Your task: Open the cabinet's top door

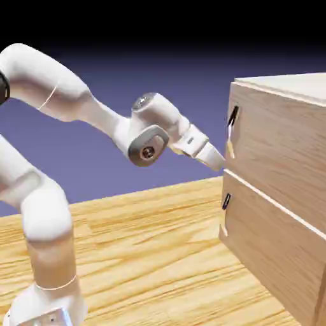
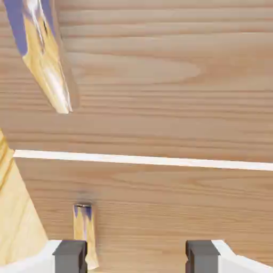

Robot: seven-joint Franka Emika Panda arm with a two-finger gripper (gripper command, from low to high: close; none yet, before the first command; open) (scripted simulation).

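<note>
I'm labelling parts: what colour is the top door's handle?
Black bar handle, seen best in the exterior view.

The robot's arm (image 1: pixel 169 113) is glossy white, with smooth, rounded, tubular segments. On the side facing the cabinet (image 1: pixel 274 146), it narrows to a slim white hand (image 1: pixel 197 143). Farther from the cabinet, a grey oval cap (image 1: pixel 148 146) surrounds a dark round hub. Farthest from it, a black ring shows. The fingertips (image 2: pixel 71 256) are grey and blocky.
</note>
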